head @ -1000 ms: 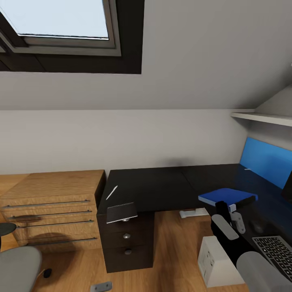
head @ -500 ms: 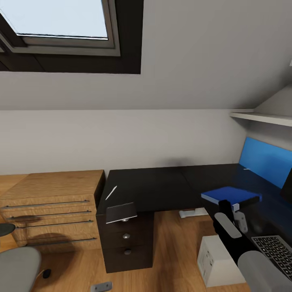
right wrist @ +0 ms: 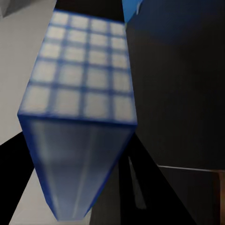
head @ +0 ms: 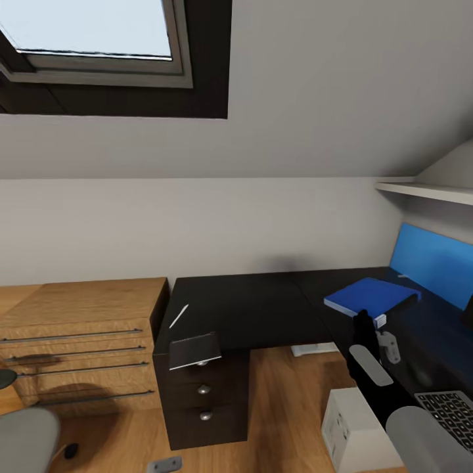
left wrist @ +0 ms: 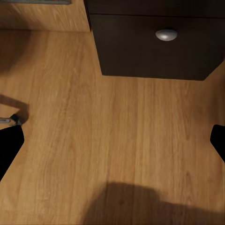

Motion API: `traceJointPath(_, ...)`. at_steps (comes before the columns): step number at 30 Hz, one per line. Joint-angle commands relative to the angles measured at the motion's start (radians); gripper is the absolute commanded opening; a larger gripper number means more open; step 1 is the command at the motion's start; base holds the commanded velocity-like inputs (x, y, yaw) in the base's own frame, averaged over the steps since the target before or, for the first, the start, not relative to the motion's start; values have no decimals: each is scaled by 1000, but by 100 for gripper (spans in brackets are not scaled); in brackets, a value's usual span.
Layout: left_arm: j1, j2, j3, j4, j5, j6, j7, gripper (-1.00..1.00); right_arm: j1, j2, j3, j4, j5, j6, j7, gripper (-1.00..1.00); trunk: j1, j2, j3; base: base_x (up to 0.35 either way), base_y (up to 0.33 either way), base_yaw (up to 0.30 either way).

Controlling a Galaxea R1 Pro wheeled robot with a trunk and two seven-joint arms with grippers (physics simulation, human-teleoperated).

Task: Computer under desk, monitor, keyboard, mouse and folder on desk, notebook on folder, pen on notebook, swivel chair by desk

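Folder, bright blue, sits pinched in the right gripper at the frame's right, above the black desk; left gripper's fingers are spread wide.

The right arm is black along its length, with a rounded pale grey cover near the lower corner of the head view and a slim grey oblong plate further up. Near the wrist sits a small light grey fitting with rounded lobes. In the left wrist view, two plain black fingers show at the edges, matte and unmarked.
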Motion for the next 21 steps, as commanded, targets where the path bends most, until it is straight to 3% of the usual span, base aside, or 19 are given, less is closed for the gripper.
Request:
traceJointPath(1,-1,0,-9,0,10,-5,6,100,-1,-2,7,-1,-2,-6,-7,-100,0,-1,-1,68,0,0)
traceJointPath(7,-1,0,-9,0,10,-5,6,100,-1,-1,-8,27,-4,-5,-7,-100,0,-1,-1,19,0,0)
traceJointPath(9,-1,0,-9,0,10,-5,6,100,-1,0,-34,46,-4,-5,-7,-100,0,-1,-1,3,0,0)
traceJointPath(11,-1,-1,-10,0,10,-5,6,100,-1,0,-97,97,-3,-5,-5,-100,0,-1,-1,1,0,0)
traceJointPath(12,-1,-1,-11,0,10,-5,6,100,-1,-1,-104,103,-3,-5,-5,-100,0,-1,-1,0,0,0)
traceJointPath(21,-1,-2,-13,-1,9,-6,4,100,-3,-3,-118,119,0,-6,-4,-100,0,-1,-1,0,0,0)
